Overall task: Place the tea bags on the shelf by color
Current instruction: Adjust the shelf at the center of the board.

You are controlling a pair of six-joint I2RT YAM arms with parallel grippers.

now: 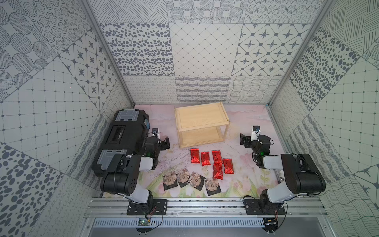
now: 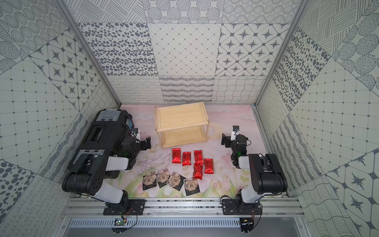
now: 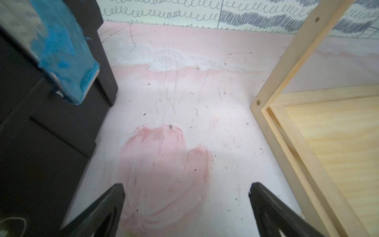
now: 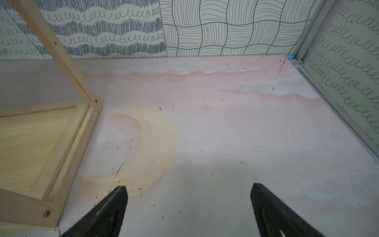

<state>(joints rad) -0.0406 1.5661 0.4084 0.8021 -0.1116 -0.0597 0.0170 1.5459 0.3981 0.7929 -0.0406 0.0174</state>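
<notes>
The pink worktop holds a wooden shelf far back, a black toolbox left, red tea bags in the middle, black tea bags near.

tea bags: shiny red, dark print | sachets: black, beige floral | shelf: pale wood | toolbox: black

My left arm and right arm, black joints, white shells, green wrist lights, white camera mounts, black base plates
</notes>
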